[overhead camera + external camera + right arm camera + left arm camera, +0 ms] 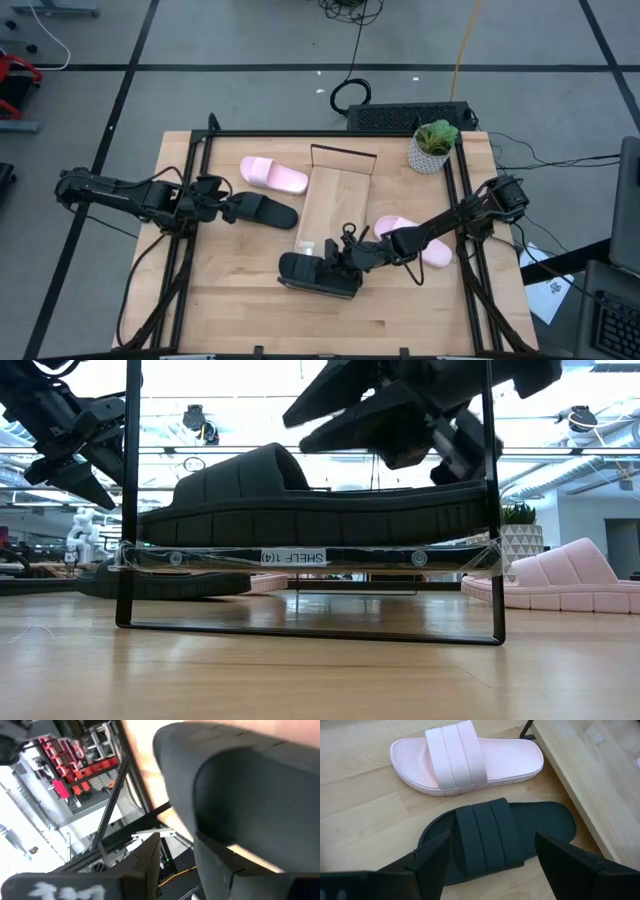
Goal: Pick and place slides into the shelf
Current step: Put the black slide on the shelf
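Note:
One black slide [316, 272] lies crosswise on the near end of the light-wood shelf [338, 195]; in the low view this black slide [300, 500] rests flat on the shelf board [300, 557]. My right gripper [346, 258] is above its right end, part open, clear of it. A second black slide [264, 211] lies on the table left of the shelf. My left gripper [492, 855] is open, with a finger on either side of that black slide's strap [487, 835], not touching it. One pink slide [273, 175] lies beyond it. The other pink slide [418, 243] lies right of the shelf. My right gripper [175, 850] holds nothing. It comes slanting down from the right. The slide lies flat with its sole on the shelf board.
A potted plant [433, 147] stands at the far right corner. A dark metal frame [205, 150] runs along the table's left, right and far sides. The shelf's thin wire frame [128, 510] stands at its near end. A keyboard [410, 116] lies beyond the far edge.

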You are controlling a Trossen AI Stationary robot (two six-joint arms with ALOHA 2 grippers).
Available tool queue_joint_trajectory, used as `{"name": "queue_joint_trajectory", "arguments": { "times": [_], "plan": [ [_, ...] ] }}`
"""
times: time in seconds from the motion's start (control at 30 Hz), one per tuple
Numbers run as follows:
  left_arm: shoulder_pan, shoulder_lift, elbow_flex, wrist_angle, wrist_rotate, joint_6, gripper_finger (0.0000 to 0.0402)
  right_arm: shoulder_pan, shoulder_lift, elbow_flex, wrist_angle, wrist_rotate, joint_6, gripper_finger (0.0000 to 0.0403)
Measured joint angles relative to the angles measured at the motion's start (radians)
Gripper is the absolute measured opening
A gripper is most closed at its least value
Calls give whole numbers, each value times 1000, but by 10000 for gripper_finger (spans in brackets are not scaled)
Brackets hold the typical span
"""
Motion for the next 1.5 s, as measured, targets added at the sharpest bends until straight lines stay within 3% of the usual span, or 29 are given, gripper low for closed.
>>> {"name": "queue_joint_trajectory", "arguments": {
  "times": [0.4, 0.47, 0.7, 0.87, 0.93, 1.07, 1.33, 1.5],
  "plan": [
    [0, 0, 0, 0, -13, -1, 282, 12, -197, 0, -360, 9, -72, 94],
    [0, 0, 0, 1, -27, 3, 282, 12, -233, 0, -405, 57, -108, 94],
    [0, 0, 0, 1, -35, 127, 282, -5, -327, 0, -428, 363, -394, 93],
    [0, 0, 0, 1, -35, 169, 282, -83, -356, 0, -346, 368, -723, 93],
    [0, 0, 0, 0, -35, 181, 282, -130, -356, 0, -238, 319, -907, 93],
    [0, 0, 0, -6, -39, 177, 282, -253, -325, 2, -44, 104, -1158, 93],
    [0, 0, 0, -6, -37, -39, 282, -420, -219, 1, 104, -271, -1234, 93],
    [0, 0, 0, -3, 29, -172, 282, -457, -207, 0, 166, -337, -1234, 93]
  ]
}}
